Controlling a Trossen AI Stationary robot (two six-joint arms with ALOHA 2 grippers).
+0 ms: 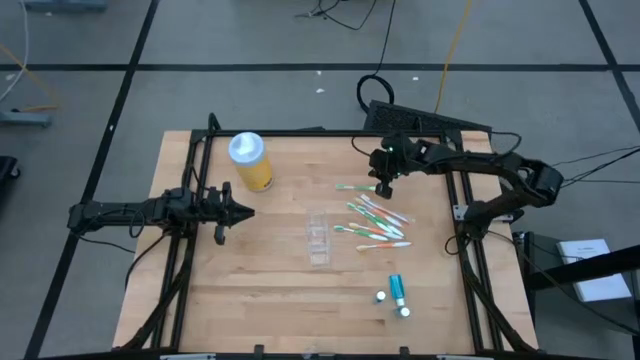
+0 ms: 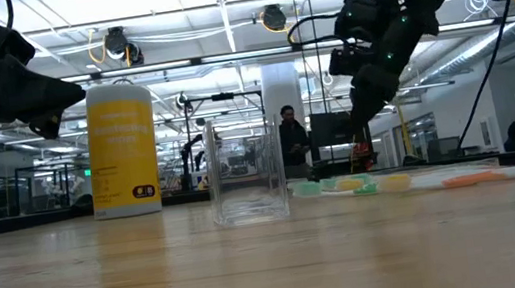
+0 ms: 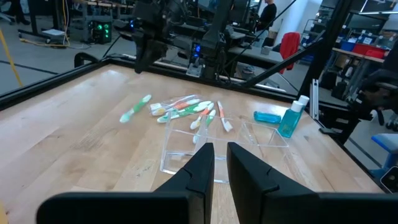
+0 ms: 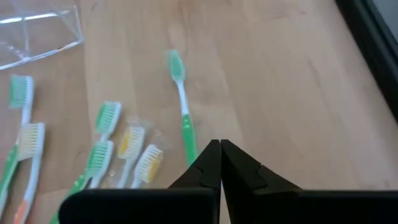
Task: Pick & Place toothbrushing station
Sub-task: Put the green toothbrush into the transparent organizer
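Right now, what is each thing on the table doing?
Clear plastic cup: upright, empty.
Toothbrushes: lying flat in a loose pile.
Lone green toothbrush: lying flat, its handle at the right gripper, which is shut.
Teal tubes: capped.
Yellow bottle: upright, lid on.
Left gripper: nearly shut, empty.

The high camera looked straight down on the whole wooden table (image 1: 250, 290) from well above. The low camera sat at tabletop height, facing level across it into the room, close to the clear plastic cup (image 2: 245, 176). Each wrist camera looked forward past its own fingers: the left across the table at the cup (image 3: 186, 149) and toothbrushes (image 3: 186, 111), the right steeply down, near those toothbrushes (image 4: 112, 149).
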